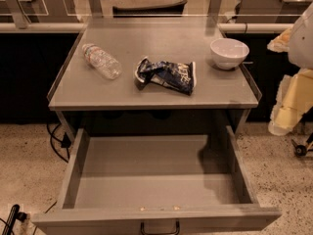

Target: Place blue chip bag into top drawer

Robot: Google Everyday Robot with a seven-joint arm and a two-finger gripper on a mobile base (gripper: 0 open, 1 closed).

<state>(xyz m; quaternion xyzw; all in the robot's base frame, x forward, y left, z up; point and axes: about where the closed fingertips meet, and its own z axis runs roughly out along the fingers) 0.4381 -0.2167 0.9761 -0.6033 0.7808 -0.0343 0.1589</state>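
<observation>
Blue chip bag [166, 76] on tabletop [146, 43], top drawer [146, 160] open below, hand [292, 102] far right, apart from bag, fully open

The blue chip bag [167, 76] is dark blue with white lettering and silvery-white edges, and it lies on a plain matte grey counter [146, 99] with a clear water bottle [101, 60] and a glossy white bowl [229, 53]. The top drawer [156, 180] is plain grey inside and out, with a dark handle [160, 227] at its front. The claw [291, 106], at the right edge beside the counter's end, is pale yellow and cream below a white arm [303, 33], over a beige speckled floor [24, 151].
</observation>
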